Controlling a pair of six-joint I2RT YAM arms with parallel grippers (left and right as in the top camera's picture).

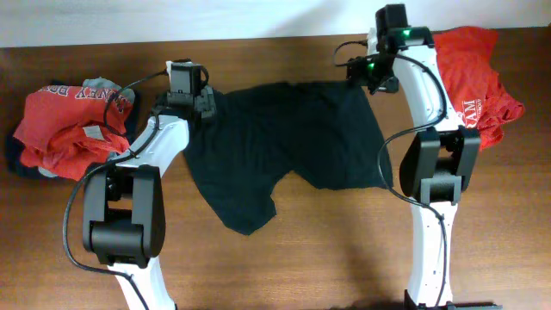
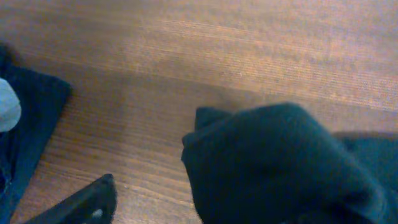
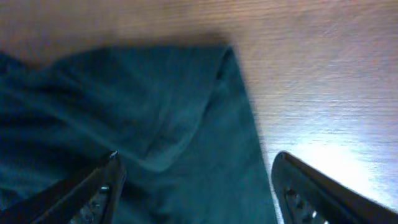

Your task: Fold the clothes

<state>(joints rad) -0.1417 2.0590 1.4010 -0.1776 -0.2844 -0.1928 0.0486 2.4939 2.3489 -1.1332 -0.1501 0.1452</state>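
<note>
Right gripper stood spread over soft, wrinkled black T-shirt, laid out at frame centre on wood-grain table. Left gripper stood spread beside bunched shirt corner. Crumpled red shirt lay upper right.

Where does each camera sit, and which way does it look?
Overhead: above the table, looking straight down at the black T-shirt; both arms show, with the left gripper and right gripper at the shirt's top corners.
Left wrist: on the left arm, looking down from close by at a bunched shirt corner and bare wood; one finger shows.
Right wrist: on the right arm, looking down at the shirt's edge; both fingers show, spread apart.
Shared: all three see the black T-shirt on the wooden table.
</note>
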